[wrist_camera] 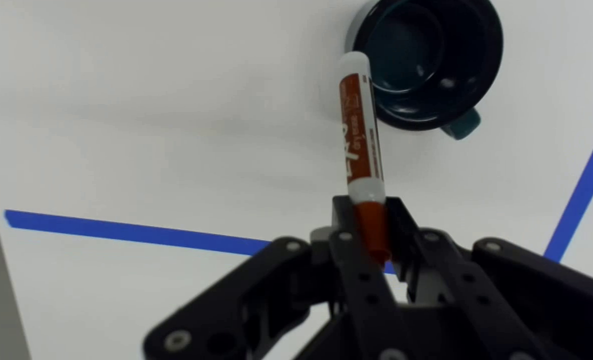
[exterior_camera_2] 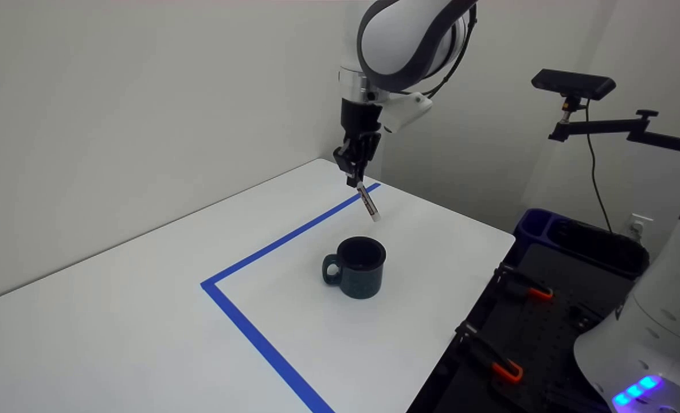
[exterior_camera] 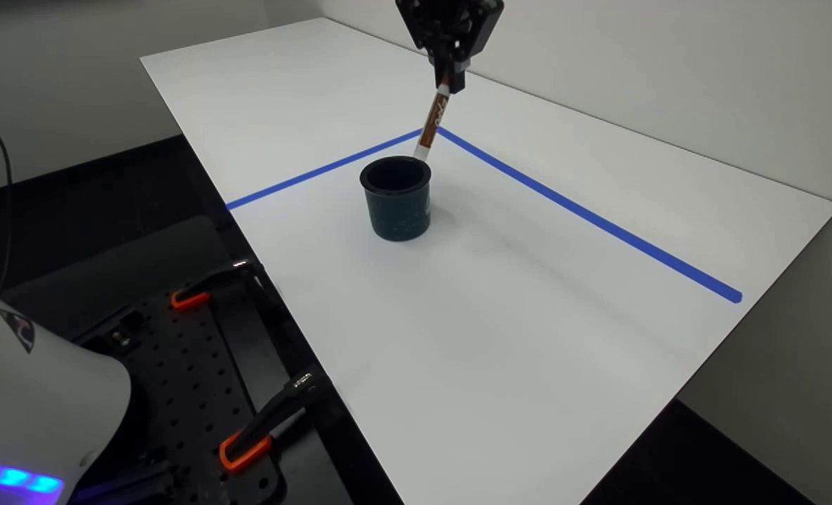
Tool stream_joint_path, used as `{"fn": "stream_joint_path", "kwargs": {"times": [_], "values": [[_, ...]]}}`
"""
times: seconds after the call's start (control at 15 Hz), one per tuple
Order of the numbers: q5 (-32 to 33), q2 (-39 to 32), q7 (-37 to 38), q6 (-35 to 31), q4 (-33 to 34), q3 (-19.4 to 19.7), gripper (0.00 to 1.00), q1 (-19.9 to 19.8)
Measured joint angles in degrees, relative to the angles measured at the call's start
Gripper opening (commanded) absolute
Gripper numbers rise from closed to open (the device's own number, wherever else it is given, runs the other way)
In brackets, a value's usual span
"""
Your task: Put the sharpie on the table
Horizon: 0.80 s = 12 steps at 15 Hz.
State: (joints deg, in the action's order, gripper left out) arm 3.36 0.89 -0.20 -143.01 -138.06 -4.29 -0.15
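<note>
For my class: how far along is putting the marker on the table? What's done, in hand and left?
Done: the marker is picked up; the gripper is shut on its reddish cap.
In hand: in an exterior view it hangs tilted above the table, apart from the cup.
Left, it seems: lowering it onto the table, then opening the gripper.

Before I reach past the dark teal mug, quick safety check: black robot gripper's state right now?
Black robot gripper: closed, holding the slim brown-and-white marker by its brown cap.
</note>
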Motion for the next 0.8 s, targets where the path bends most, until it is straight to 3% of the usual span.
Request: {"fn": "stream_joint_path", "kwargs": {"times": [0.33, 0.8], "values": [[6.93, -5.45, 9.63, 3.24, 5.60, 3.16, 0.05, -0.18], [5.11, -19.17, 9.86, 5.16, 11.51, 5.51, 0.05, -0.18]]}}
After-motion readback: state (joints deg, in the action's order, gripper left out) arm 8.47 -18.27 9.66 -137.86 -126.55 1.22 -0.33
